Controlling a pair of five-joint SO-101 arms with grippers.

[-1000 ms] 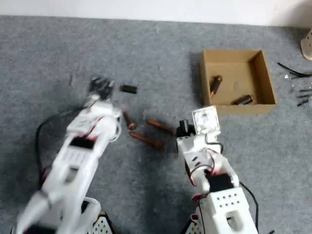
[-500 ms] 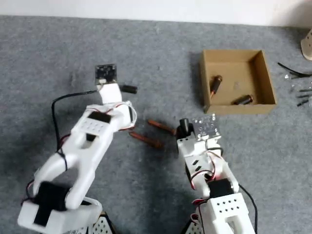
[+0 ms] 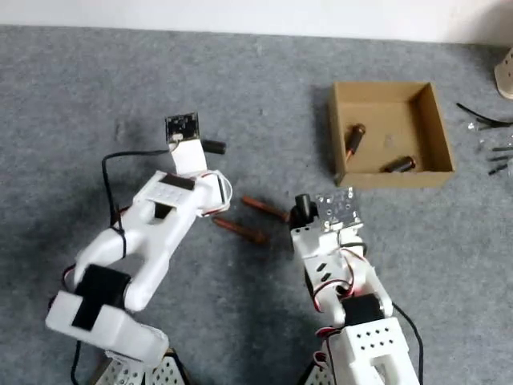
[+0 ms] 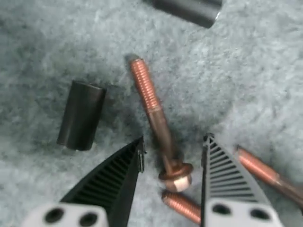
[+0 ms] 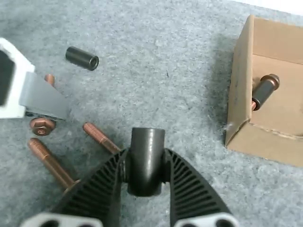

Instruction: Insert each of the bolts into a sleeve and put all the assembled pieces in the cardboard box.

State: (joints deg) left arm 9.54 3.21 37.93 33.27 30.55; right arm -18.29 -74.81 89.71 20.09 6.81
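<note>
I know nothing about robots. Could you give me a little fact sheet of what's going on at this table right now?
Left end effector: open, straddling a copper bolt on the grey carpet
Right end effector: shut on a black sleeve
Other bolts: two, lying loose
Loose sleeves: two on the carpet
Cardboard box: holds two assembled pieces

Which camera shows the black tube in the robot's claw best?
The right wrist view: the sleeve sits close up, clamped in the right gripper. The high view gives a small dark bit; the left wrist view looks at other sleeves.
</note>
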